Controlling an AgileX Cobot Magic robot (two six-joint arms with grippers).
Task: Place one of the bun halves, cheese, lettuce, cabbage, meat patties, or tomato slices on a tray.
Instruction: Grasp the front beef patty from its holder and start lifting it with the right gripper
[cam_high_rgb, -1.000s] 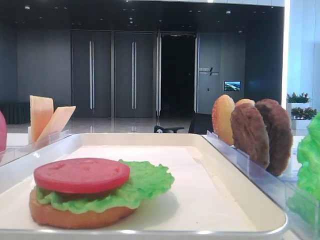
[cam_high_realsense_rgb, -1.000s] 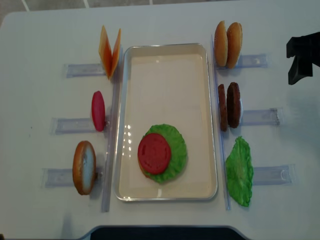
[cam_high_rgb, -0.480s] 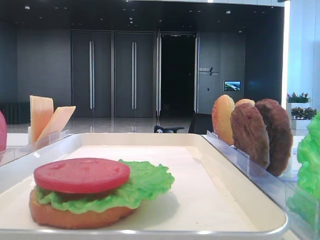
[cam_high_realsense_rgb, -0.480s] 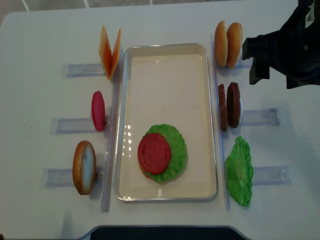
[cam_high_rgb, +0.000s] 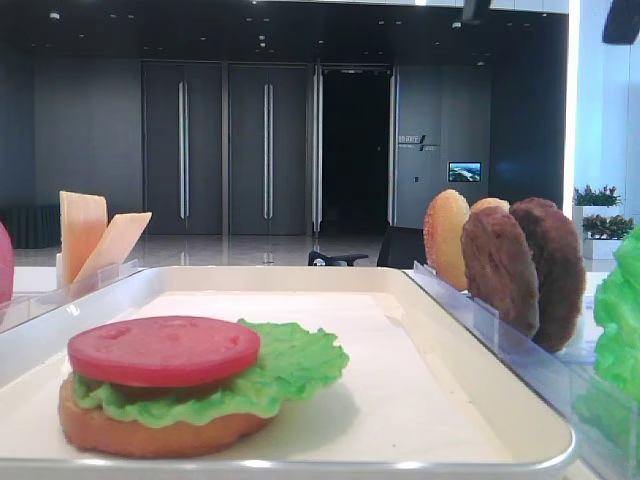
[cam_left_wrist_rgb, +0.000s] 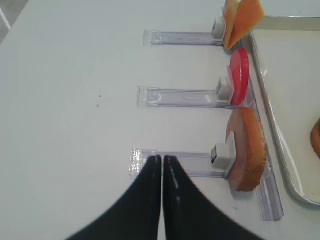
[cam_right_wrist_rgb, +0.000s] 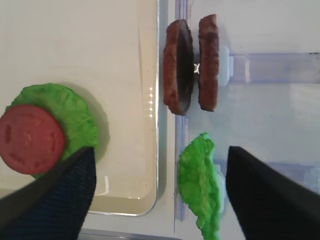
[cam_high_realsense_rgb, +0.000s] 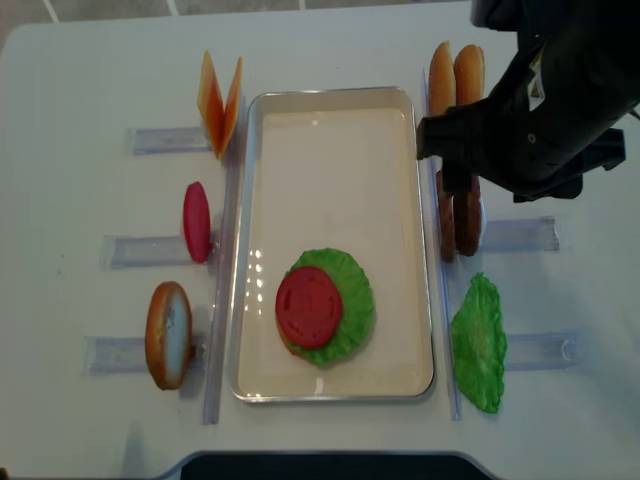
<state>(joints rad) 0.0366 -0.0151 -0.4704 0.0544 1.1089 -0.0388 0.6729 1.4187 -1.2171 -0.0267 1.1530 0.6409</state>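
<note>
2 rough brown meat patties (cam_right_wrist_rgb: 190, 65) upright in clear rack (cam_right_wrist_rgb: 270, 67) w/ right gripper (cam_right_wrist_rgb: 157, 187) jaws wide apart, left gripper (cam_left_wrist_rgb: 162, 165) closed

Right gripper (cam_right_wrist_rgb: 157, 192) fingers (cam_right_wrist_rgb: 55, 197) spread wide; left gripper (cam_left_wrist_rgb: 162, 162) fingers pressed together

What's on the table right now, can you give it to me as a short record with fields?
tray: holds a stack of bun half, lettuce, tomato slice
left racks: cheese, tomato slice, bun half
right racks: bun halves, meat patties, lettuce leaf
right gripper: open, above the meat patties
left gripper: shut, empty
</note>
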